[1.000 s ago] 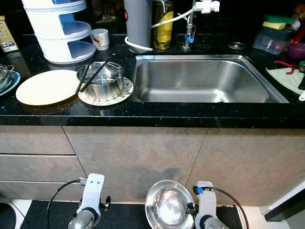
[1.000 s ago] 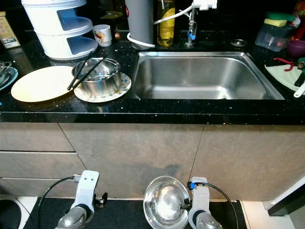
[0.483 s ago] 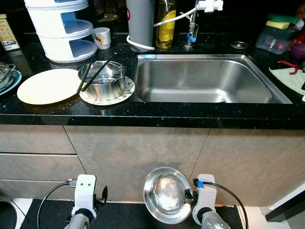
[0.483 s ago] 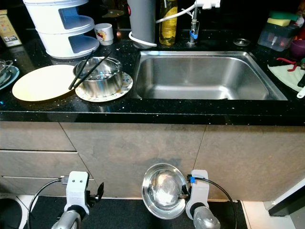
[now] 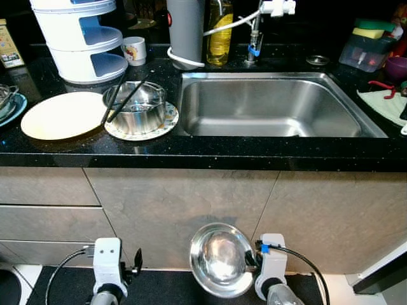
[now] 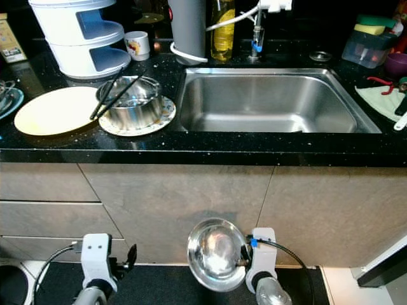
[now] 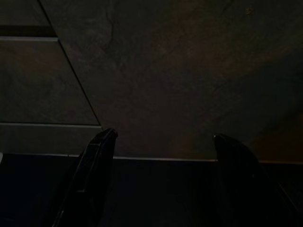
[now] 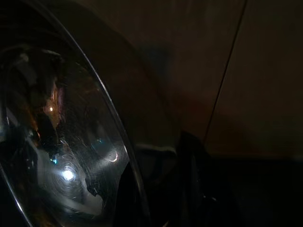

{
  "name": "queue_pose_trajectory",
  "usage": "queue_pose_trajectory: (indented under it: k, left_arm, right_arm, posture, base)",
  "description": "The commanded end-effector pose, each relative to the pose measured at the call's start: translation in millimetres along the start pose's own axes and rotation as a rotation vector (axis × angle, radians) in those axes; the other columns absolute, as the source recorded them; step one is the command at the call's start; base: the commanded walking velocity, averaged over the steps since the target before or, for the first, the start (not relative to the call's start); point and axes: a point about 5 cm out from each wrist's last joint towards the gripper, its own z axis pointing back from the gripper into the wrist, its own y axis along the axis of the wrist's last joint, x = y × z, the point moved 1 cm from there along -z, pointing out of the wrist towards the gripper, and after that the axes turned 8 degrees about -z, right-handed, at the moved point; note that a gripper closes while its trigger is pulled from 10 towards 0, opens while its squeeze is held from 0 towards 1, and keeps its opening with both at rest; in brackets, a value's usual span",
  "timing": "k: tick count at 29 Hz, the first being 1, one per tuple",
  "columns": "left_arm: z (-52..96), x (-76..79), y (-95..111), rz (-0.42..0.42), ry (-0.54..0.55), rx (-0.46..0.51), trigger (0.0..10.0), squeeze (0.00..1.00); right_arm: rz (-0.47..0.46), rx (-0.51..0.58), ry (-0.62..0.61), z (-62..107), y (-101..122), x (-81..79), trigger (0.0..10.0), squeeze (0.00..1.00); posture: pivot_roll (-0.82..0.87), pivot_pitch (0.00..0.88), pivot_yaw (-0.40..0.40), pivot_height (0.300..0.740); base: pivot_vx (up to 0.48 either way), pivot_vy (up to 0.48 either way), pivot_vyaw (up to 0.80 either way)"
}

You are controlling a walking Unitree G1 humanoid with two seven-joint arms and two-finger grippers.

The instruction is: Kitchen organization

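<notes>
My right gripper (image 5: 250, 259) hangs low in front of the cabinet, shut on the rim of a shiny steel bowl (image 5: 220, 259) that faces up toward me. The right wrist view shows the bowl (image 8: 61, 142) close up, with one of the black fingers (image 8: 194, 161) beside its rim. My left gripper (image 7: 165, 135) is open and holds nothing; it hangs low at the left (image 5: 135, 259), facing the cabinet fronts. On the black counter a steel pot (image 5: 135, 107) with black chopsticks stands on a patterned plate, and a cream plate (image 5: 60, 115) lies to its left.
A steel sink (image 5: 273, 105) is set in the counter with a tap (image 5: 254, 38) behind it. At the back stand a white tiered container (image 5: 79, 38), a cup (image 5: 134, 49), a grey cylinder (image 5: 184, 28) and an oil bottle (image 5: 219, 32). A sponge box (image 5: 364, 47) sits far right.
The bowl in my right gripper sits a little higher than a second ago. My left arm has drifted left and lower. The whole view swayed slightly.
</notes>
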Motion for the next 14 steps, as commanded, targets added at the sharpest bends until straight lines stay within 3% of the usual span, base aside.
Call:
queue_pose_trajectory:
  k: [1,6,9,14]
  left_arm:
    - [5.5,-3.2,-7.9,-0.019,-0.004,-0.026,10.0,0.00]
    - [3.6,-3.4,-6.9,-0.040,-0.029,-0.027,10.0,0.00]
    - [2.9,-1.4,-6.1,-0.079,-0.080,-0.020,10.0,0.00]
    - [5.2,2.5,-4.9,-0.045,-0.149,-0.002,10.0,0.00]
  right_arm:
    - [-0.025,0.083,-0.001,-0.2,10.9,-0.9,10.0,0.00]
    - [-0.046,0.070,0.052,-0.9,11.0,-5.0,10.0,0.00]
    - [0.004,0.068,0.058,-1.3,12.6,-3.0,10.0,0.00]
    - [-0.005,0.072,0.054,0.1,12.4,-0.5,10.0,0.00]
  posture:
    - [-0.09,0.127,-0.009,0.740]
    - [-0.10,0.120,-0.006,0.740]
    - [-0.10,0.115,-0.005,0.740]
    - [-0.11,0.116,-0.004,0.740]
  base:
    - [0.000,0.000,0.00]
    - [0.000,0.000,0.00]
    - [0.000,0.000,0.00]
    - [0.000,0.000,0.00]
